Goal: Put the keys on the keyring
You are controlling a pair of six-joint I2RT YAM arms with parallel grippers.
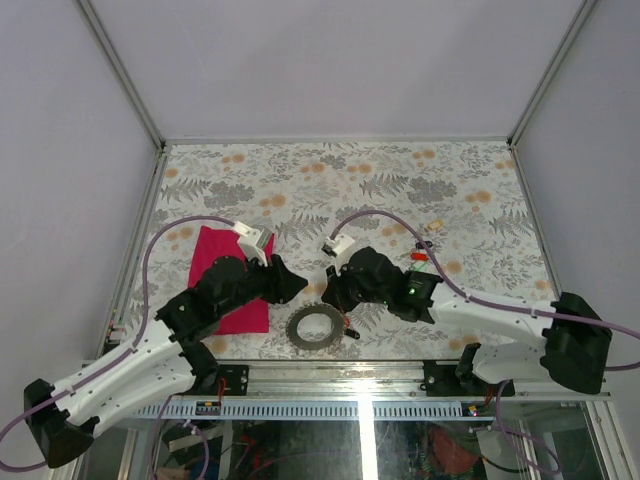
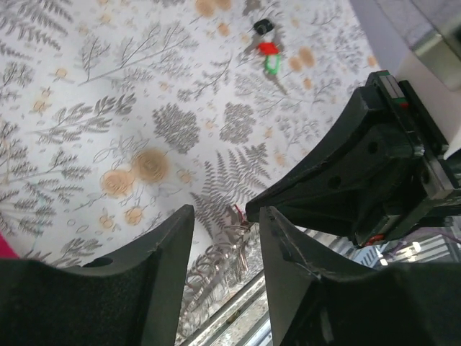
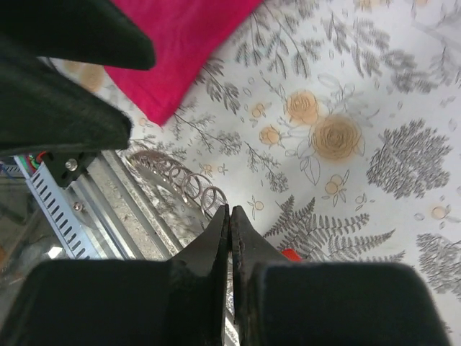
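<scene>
Pressed-together right end effector (image 3: pixel 230 214) sits just beside the coiled keyring (image 3: pixel 181 176); left end effector (image 2: pixel 225 213) stands parted nearby.

Keyring (image 1: pixel 313 327) at bench (image 1: pixel 400 180) front edge, centre, just before left end effector (image 1: pixel 298 288) and right end effector (image 1: pixel 332 298). Cloth (image 1: pixel 215 262) left of it, under left arm (image 1: pixel 150 360). Keys (image 1: pixel 421 252) back right, behind right arm (image 1: pixel 490 320).

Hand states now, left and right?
Left hand: open, nothing gripped.
Right hand: closed; can't tell if it pinches anything.
</scene>
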